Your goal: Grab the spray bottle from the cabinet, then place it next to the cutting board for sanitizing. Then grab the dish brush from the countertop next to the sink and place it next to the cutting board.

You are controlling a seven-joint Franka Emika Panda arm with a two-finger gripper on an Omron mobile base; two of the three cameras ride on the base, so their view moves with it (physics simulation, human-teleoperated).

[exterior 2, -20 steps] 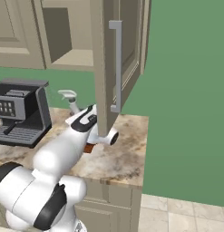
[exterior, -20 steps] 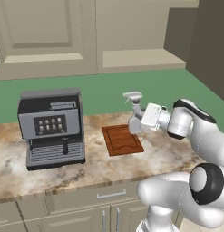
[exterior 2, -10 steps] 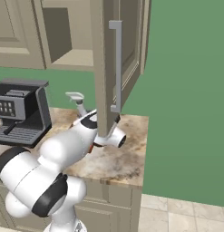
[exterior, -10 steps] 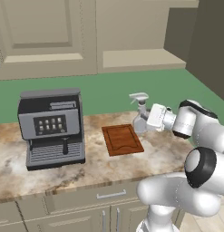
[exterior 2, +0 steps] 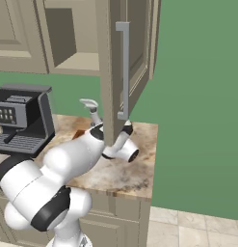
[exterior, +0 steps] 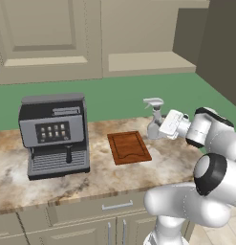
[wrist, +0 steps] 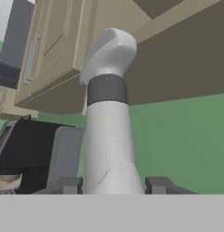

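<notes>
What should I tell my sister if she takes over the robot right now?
Claw: shut on the spray bottle, as the hand view shows, bottle between both fingers.
Spray bottle: upright, just right of the cutting board, low over the countertop; I cannot tell if it touches down.
Cabinet: door open.
Done: bottle carried a little to the right, away from the board.
Left: set it down and let go, then fetch the dish brush from beside the sink and put it next to the board.
</notes>
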